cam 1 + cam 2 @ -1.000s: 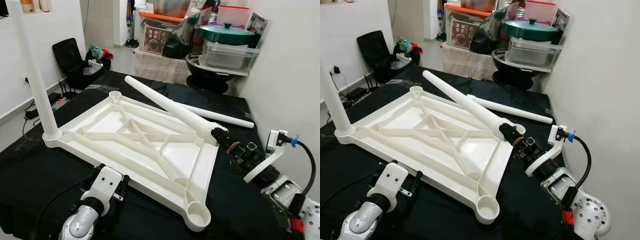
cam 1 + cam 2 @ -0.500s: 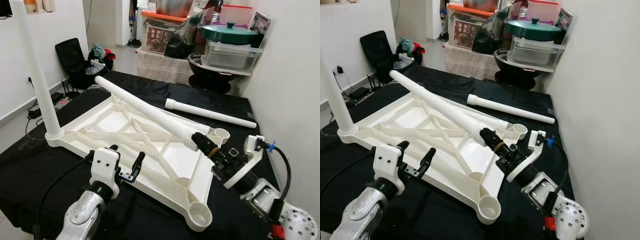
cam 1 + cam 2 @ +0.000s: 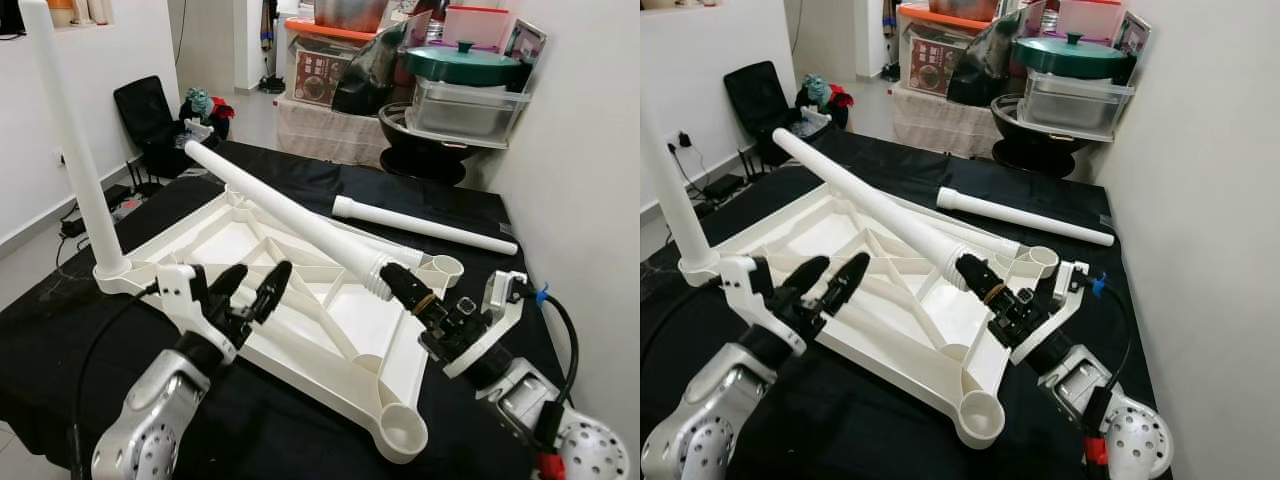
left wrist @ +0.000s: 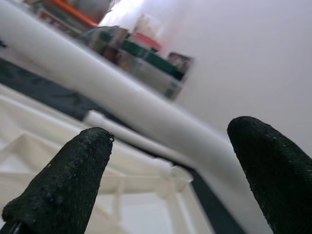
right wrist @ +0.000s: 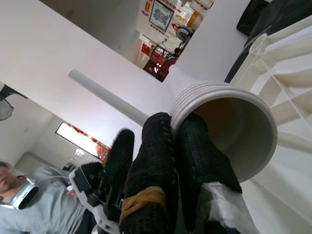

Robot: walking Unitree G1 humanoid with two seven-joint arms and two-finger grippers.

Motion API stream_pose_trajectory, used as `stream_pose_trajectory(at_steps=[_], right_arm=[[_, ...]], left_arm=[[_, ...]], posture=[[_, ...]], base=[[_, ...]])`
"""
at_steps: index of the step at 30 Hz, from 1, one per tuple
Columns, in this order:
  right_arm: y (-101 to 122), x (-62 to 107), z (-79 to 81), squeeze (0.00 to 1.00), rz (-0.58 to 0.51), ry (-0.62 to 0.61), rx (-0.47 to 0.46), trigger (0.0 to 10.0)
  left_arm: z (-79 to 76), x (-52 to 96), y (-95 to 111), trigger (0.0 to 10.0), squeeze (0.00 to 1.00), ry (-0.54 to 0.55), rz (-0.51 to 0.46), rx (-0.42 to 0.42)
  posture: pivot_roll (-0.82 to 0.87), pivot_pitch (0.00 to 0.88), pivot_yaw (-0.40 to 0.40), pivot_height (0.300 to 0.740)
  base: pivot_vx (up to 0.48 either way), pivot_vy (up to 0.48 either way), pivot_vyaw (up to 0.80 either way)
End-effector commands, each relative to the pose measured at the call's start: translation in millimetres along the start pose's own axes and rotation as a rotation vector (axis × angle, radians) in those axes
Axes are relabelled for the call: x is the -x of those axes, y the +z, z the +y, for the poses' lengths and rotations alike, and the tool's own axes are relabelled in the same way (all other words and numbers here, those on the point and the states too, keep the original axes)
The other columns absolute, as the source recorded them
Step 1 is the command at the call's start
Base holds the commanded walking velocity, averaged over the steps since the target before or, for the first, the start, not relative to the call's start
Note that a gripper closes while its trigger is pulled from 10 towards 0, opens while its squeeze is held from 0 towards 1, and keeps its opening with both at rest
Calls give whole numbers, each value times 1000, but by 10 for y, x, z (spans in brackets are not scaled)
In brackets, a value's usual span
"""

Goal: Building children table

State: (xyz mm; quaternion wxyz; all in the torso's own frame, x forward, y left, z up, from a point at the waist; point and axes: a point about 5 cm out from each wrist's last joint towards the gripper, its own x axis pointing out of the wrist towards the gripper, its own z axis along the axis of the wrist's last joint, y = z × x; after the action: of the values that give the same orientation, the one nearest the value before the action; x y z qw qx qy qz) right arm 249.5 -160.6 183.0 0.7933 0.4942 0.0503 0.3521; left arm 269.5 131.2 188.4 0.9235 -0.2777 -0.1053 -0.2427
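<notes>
Right gripper [image 3: 398,285] pinching the ribbed end of a long white plastic table leg [image 3: 285,206].
The leg slants across the upturned white plastic tabletop [image 3: 330,330] on black cloth; left gripper [image 3: 250,288] hovers above its near edge, fingers spread wide.

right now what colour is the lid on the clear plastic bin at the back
Dark green, with a knob on top; the round lid shows best in the left eye view.

Bright, even daylight fills my head views, sharp throughout. My left wrist view is soft, its white leg [image 4: 146,112] blurred.
</notes>
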Motion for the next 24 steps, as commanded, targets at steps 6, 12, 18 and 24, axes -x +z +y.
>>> stream_pose_trajectory(at_steps=[6, 12, 18, 24], right_arm=[[-27, 56, 94, 0, 6, 79, 7, 0], [-22, 82, 84, 0, 2, 74, 6, 0], [-61, 87, 147, 0, 26, 125, -4, 0], [-86, 108, 185, 0, 45, 156, -9, 0]], left_arm=[[88, -75, 38, 10000, 0, 15, -46, 164], [130, -100, 53, 10000, 0, 14, -57, 253], [155, -119, 41, 10000, 0, 11, -62, 311], [200, -110, 19, 10000, 0, 14, -52, 338]], posture=[[43, 0, -91, 740], [35, 0, -90, 740], [32, 0, -94, 740], [28, 0, -92, 740]], base=[[0, 0, 0], [0, 0, 0], [0, 0, 0], [0, 0, 0]])
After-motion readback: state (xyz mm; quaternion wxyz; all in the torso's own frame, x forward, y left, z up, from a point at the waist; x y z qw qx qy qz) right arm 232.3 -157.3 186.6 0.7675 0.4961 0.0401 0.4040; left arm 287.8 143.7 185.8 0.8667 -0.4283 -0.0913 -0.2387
